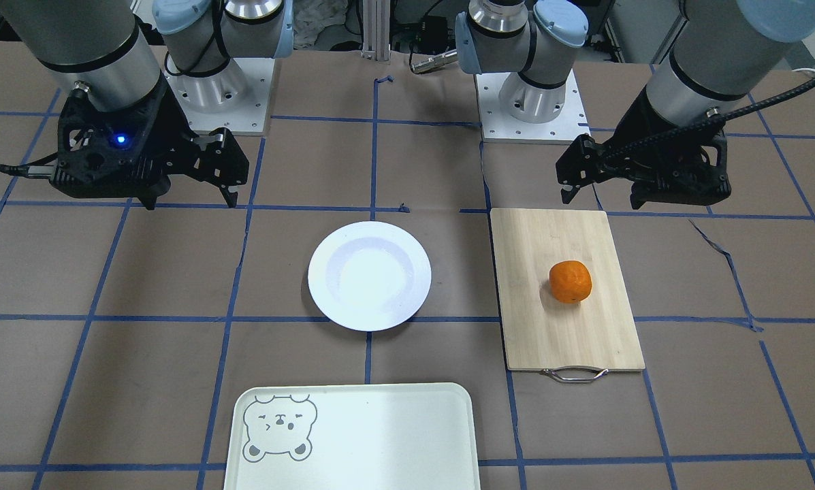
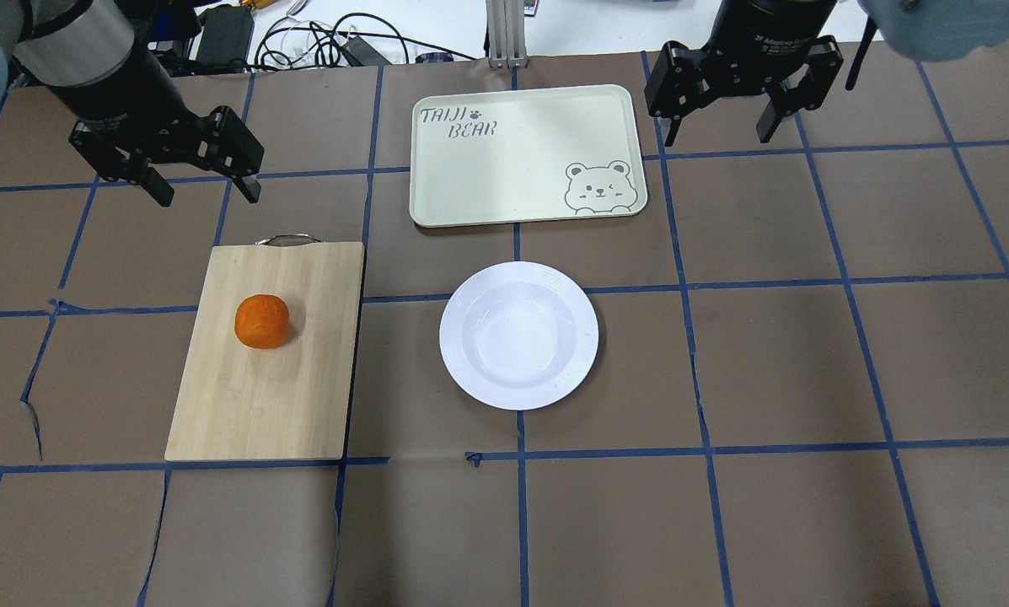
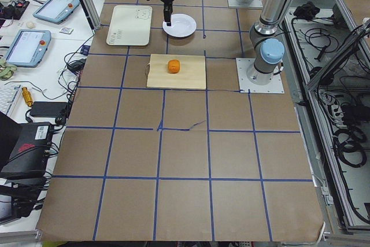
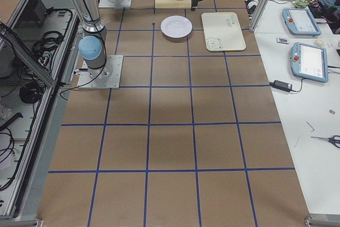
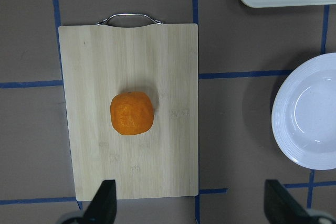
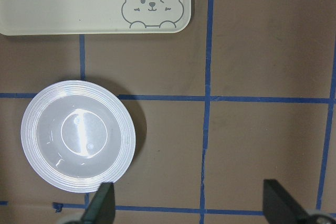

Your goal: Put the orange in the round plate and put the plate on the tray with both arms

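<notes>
The orange [image 1: 570, 282] [image 2: 261, 321] sits on a bamboo cutting board, apart from everything else. The white round plate [image 1: 407, 272] [image 2: 555, 337] lies empty at the table's middle. Beyond it, on the side away from the robot, the mint tray [image 1: 380, 435] [image 2: 504, 160] with a bear face is also empty. My left gripper [image 2: 207, 196] [image 1: 601, 201] hangs open in the air over the board's handle end; its wrist view looks down on the orange [image 5: 132, 113]. My right gripper [image 2: 716, 136] [image 1: 193, 203] hangs open to the right of the tray, with the plate [image 6: 77, 135] below in its wrist view.
The bamboo cutting board [image 2: 260, 405] [image 1: 564, 238] has a metal handle [image 2: 287, 240] at its far end. Both arm bases [image 1: 216, 88] [image 1: 530, 95] stand at the robot's edge. Cables and tablets [image 3: 26, 47] lie on the white bench past the tray.
</notes>
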Robot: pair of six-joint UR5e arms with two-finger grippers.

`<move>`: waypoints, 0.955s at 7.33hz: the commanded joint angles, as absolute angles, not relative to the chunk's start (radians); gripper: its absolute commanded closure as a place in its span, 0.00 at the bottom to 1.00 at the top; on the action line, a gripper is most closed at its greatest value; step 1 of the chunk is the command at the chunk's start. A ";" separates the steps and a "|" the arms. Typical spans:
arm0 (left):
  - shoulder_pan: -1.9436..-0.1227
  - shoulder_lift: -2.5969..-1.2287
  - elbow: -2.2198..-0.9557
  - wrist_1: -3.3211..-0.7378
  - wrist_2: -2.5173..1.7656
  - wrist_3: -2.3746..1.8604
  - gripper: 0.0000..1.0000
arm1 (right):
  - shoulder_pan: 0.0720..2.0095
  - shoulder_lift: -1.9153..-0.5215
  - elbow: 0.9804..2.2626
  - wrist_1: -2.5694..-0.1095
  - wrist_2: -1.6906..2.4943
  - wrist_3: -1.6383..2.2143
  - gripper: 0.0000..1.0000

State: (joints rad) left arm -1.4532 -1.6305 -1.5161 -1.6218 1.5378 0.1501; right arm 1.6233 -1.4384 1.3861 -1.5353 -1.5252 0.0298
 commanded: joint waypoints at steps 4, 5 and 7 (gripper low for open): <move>-1.375 -1.638 -1.627 -1.524 1.555 0.181 0.00 | 1.623 -1.440 1.387 -1.539 -1.523 0.031 0.00; -1.343 -1.643 -1.644 -1.522 1.552 0.192 0.00 | 1.621 -1.440 1.384 -1.545 -1.520 0.031 0.00; -1.313 -1.673 -1.686 -1.519 1.548 0.177 0.00 | 1.618 -1.439 1.387 -1.543 -1.525 0.031 0.00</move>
